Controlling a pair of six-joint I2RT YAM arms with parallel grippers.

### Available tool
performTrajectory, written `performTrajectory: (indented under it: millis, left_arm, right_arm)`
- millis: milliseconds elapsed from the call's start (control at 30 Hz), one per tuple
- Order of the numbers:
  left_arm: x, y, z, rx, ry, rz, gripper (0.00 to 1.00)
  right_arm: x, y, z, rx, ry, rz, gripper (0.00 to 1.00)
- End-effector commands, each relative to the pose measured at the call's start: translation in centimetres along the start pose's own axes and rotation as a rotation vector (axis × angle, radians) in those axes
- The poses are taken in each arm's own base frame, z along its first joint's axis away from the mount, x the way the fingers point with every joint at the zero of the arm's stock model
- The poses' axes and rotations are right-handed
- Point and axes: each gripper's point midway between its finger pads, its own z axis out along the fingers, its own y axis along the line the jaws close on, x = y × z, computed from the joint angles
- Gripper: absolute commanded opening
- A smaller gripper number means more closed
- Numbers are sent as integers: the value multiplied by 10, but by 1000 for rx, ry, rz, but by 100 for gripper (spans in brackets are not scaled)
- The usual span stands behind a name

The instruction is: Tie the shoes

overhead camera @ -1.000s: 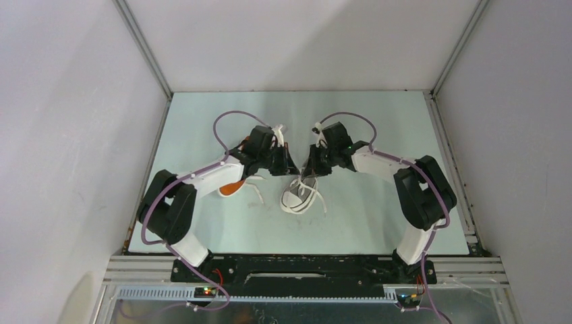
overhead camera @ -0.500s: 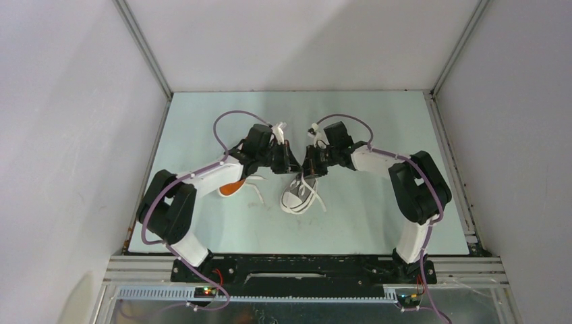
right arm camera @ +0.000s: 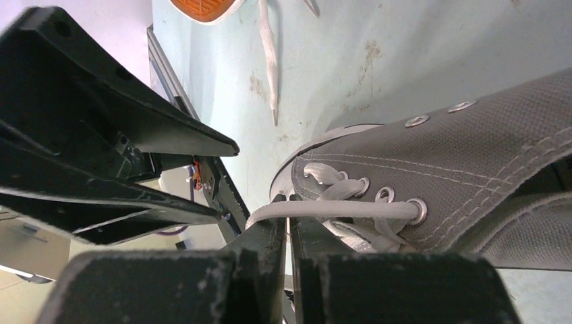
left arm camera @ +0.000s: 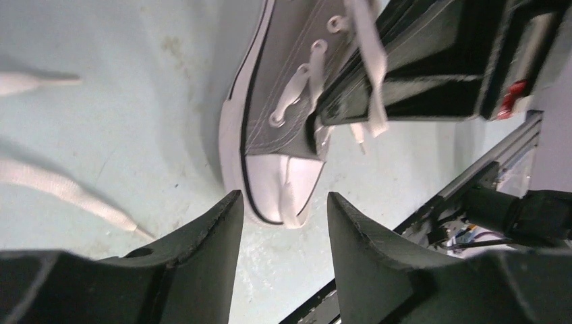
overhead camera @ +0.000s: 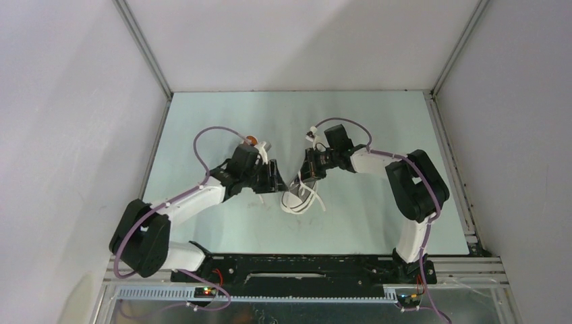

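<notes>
The left arm has drawn back toward its base; the left gripper [left arm camera: 283,202] hangs released, jaws apart, beside the toe of the shoe [overhead camera: 297,196] in the middle of the table [overhead camera: 378,135], while the right gripper [right arm camera: 289,226] pinches its white lace [right arm camera: 337,210]

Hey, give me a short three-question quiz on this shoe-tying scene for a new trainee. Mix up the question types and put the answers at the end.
1. True or false: the left gripper is gripping a lace.
2. What is the right gripper pinching? A: a white lace threaded through an eyelet of the grey shoe. B: the shoe's heel. C: nothing.
3. Fill in: in the left wrist view, the shoe's white ___ lies just beyond the open jaws.

Key: 1 false, its jaws stand open and empty. 2 A. 3 toe cap.
</notes>
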Motion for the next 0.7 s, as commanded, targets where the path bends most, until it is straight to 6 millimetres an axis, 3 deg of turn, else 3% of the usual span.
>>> performTrajectory:
  millis: [0,600,667]
  left_arm:
    - [11,7,-5,-41,-6,26,54]
    - [21,-2,25,-108,77,109,44]
    - [23,0,27,-123,85,115,39]
  right_arm:
    - [0,4,3,-46,11,-15,8]
    - [-2,6,5,-57,4,-29,14]
    - [-1,6,5,-57,6,-30,14]
